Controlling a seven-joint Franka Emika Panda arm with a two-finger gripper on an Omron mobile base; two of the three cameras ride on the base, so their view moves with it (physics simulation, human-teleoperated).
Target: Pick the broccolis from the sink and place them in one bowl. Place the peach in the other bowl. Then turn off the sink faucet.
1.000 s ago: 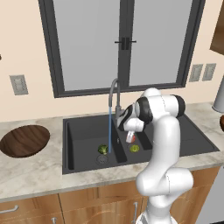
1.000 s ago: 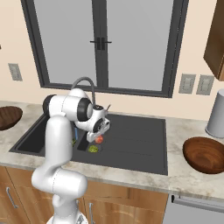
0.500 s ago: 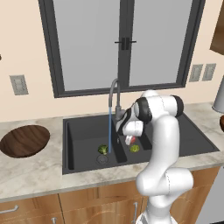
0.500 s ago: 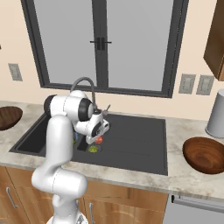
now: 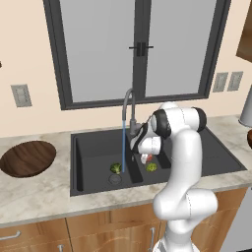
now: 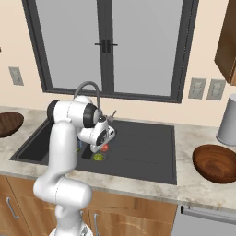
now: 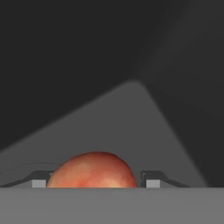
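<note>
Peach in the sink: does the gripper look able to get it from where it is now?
Probably yes. In the hand view the peach sits right between the gripper fingertips, one on each side, nothing between them and the fruit, with bare sink floor beyond.

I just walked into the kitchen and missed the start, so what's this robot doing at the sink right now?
The white robot arm is reaching down into the matte black sink, with its two-finger gripper set around the small round red-orange peach, one fingertip on either side; a firm grip can't be confirmed. Two lumpy green broccoli florets lie in the basins near the drains. Water runs from the grey gooseneck faucet. The two brown wooden bowls sit on the counter at either side with nothing in them.
</note>
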